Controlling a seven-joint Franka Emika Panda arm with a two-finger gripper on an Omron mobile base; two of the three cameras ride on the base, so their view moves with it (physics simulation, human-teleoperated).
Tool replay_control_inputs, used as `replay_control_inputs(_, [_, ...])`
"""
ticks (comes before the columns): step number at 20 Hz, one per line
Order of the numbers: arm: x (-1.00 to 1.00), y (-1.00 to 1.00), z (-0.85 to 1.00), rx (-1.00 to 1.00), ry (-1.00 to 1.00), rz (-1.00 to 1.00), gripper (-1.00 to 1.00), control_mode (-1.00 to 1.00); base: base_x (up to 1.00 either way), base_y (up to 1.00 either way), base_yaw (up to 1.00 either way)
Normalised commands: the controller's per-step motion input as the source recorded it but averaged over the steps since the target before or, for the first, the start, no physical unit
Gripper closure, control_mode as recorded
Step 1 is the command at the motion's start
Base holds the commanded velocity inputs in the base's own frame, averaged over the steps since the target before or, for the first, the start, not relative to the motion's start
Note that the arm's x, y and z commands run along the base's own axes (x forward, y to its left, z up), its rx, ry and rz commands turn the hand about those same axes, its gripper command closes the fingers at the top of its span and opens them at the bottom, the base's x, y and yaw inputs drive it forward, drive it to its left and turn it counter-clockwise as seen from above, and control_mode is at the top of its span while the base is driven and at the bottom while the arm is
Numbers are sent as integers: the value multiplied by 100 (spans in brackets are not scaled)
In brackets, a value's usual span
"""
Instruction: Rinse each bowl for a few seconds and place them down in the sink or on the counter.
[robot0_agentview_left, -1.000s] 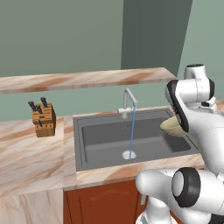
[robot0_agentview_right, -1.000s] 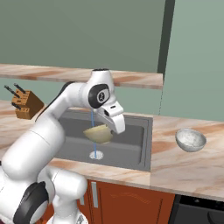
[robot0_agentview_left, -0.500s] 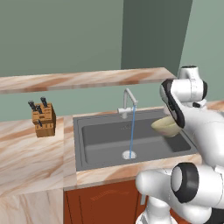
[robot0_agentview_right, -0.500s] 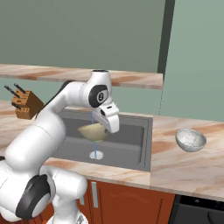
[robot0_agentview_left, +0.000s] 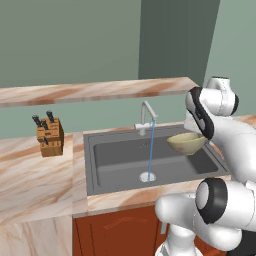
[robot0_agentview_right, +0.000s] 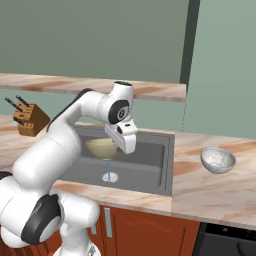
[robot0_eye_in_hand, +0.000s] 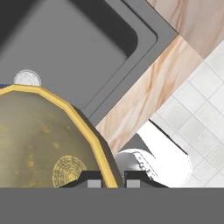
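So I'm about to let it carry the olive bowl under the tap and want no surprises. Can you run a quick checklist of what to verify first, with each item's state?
1. Gripper clamped on the olive bowl rim: ok.
2. Water stream running from the faucet: ok.
3. Bowl under the stream: not ok, it hangs beside it, over the sink.
4. Bowl upright enough to catch water: ok.
5. Basin below free for set-down: ok.
6. Grey bowl waiting on the counter: ok.
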Motion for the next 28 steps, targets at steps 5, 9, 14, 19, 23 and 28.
replay_control_inputs(5, [14,15,-7,8,0,0,100,-100,0,0,0])
replay_control_inputs(9, [17,16,-11,5,0,0,100,-100,0,0,0])
replay_control_inputs(14, [18,9,-16,5,-2,0,100,-100,0,0,0])
replay_control_inputs(19, [17,1,-16,5,-10,0,100,-100,0,0,0])
replay_control_inputs(23, [18,4,-13,7,-10,0,100,-100,0,0,0])
replay_control_inputs(28, [23,15,-17,7,-3,0,100,-100,0,0,0])
